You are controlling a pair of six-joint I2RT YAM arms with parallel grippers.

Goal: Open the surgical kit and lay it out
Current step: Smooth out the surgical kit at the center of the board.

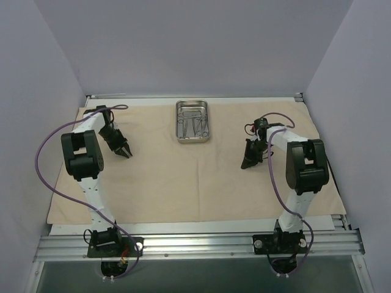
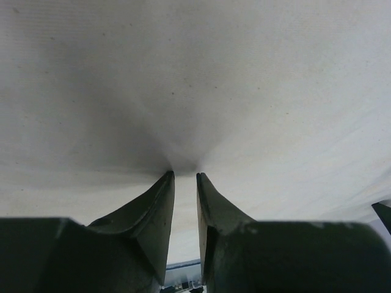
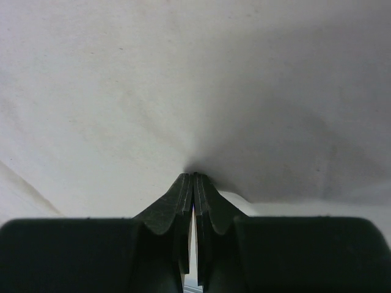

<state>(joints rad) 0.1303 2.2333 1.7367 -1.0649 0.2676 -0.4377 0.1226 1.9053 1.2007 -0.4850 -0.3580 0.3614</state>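
The beige cloth wrap point(image 1: 183, 183) lies spread flat over the table. On it at the back middle stands the small steel tray point(image 1: 178, 122), with several thin metal instruments point(image 1: 194, 124) inside. My left gripper point(image 1: 126, 154) is left of the tray. Its tips rest on the cloth point(image 2: 183, 91) and its jaws point(image 2: 183, 174) stand a little apart, nothing between them. My right gripper point(image 1: 245, 165) is right of the tray. It is shut point(image 3: 193, 174), tips pressed to the cloth point(image 3: 122, 91). Whether a pinch of cloth is caught there is hidden.
Grey walls close in the table at the back and both sides. A metal rail point(image 1: 195, 244) with both arm bases runs along the near edge. The cloth's near edge point(image 1: 183, 221) stops short of that rail.
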